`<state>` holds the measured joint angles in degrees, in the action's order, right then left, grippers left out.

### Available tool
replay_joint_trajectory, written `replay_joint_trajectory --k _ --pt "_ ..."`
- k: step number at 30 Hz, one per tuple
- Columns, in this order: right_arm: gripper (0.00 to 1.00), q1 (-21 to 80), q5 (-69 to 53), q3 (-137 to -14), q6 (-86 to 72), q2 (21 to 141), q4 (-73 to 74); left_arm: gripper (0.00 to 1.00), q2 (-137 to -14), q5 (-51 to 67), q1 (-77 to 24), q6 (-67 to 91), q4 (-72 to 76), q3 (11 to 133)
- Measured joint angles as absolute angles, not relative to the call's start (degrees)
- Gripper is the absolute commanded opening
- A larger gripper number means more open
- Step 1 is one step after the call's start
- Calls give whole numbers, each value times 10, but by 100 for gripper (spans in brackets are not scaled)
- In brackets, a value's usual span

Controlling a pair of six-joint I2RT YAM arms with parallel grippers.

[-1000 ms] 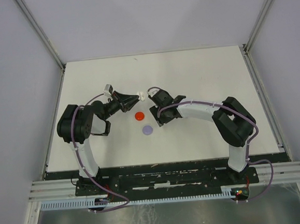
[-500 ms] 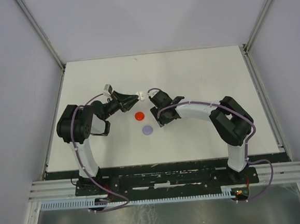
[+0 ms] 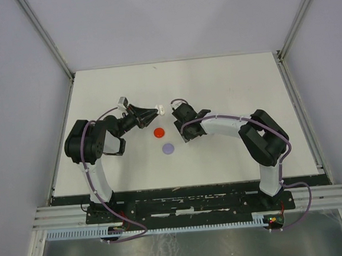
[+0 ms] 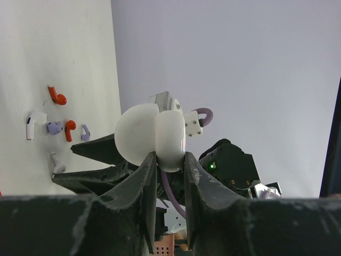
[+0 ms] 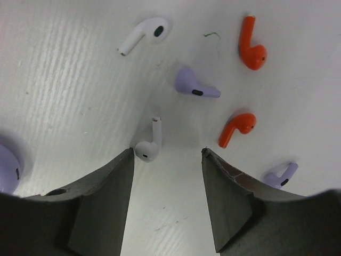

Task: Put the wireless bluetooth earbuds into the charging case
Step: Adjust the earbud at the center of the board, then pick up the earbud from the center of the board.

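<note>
- The left fingers (image 4: 136, 197) are clamped on the charging case (image 4: 160, 136), a white rounded shell pinched at its lower edge. Two rounded halves of it show side by side above the fingertips.
- The right fingers (image 5: 101, 197) stand apart with a white earbud between their tips.
- This earbud (image 5: 149, 145) lies just off the tip of one right finger, its stem pointing away from the wrist.
- The rest of the wireless bluetooth earbuds lie loose on the tabletop beyond the right fingertips, none of them in the case: another white earbud (image 5: 144, 33), a pale purple earbud (image 5: 196, 85), two red ones (image 5: 251, 48) (image 5: 237, 128), and a second purple one (image 5: 281, 175) by the other finger.
- In the top view the two sets of fingers face each other near the middle of the tabletop, the case between them and the earbuds hidden under the right wrist.
- A red disc (image 3: 159, 132) and a purple disc (image 3: 168, 148) lie nearer the arm bases, apart from each other.
</note>
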<state>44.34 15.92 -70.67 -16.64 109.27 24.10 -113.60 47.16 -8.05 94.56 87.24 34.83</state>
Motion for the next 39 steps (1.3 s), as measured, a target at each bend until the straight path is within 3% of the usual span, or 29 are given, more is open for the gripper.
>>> replay_joint_trajectory --k 19,31,39 --pt "62 400 171 -700 -164 1060 253 3 -1136 472 -81 946 873 348" --pt "50 400 104 -867 -199 1124 276 3 -1129 471 -77 946 873 345" --pt "47 394 83 -927 -253 1180 318 3 -1122 471 -66 946 873 337"
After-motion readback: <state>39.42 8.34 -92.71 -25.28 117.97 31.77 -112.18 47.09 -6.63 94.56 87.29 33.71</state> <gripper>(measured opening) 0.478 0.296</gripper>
